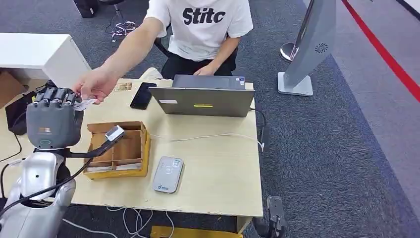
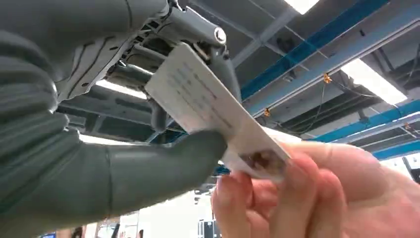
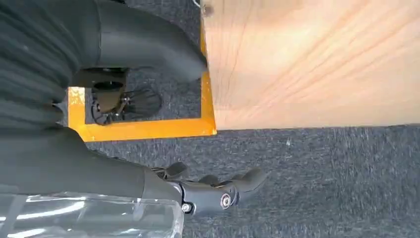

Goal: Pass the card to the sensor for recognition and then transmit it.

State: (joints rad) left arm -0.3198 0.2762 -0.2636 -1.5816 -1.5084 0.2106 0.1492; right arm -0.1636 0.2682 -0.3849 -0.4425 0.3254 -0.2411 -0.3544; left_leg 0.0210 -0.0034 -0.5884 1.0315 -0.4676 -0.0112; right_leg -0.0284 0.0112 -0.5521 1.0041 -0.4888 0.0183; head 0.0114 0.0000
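Grey carpet runs under a pale wooden surface [image 1: 223, 173], and one person in a white printed shirt sits at its far side. One laptop [image 1: 205, 96] stands open near that person, with one dark phone [image 1: 142, 95] just beside the laptop. Toward the robot from the laptop lie one divided wooden box [image 1: 121, 148] and one grey card sensor [image 1: 168, 174], the sensor just beside the box.

One card [image 2: 208, 106] is up in the air beyond the box, away from the sensor. The left hand [image 1: 53, 119] pinches one end of it between thumb and fingers [image 2: 228, 69]. The person's hand [image 1: 96, 85] grips the other end, so both hold it at once. Print on the card is too blurred to read.

The right hand [image 3: 218, 191] hangs low over the carpet near the corner of the surface, fingers loosely apart and holding nothing. Part of it is cut off.
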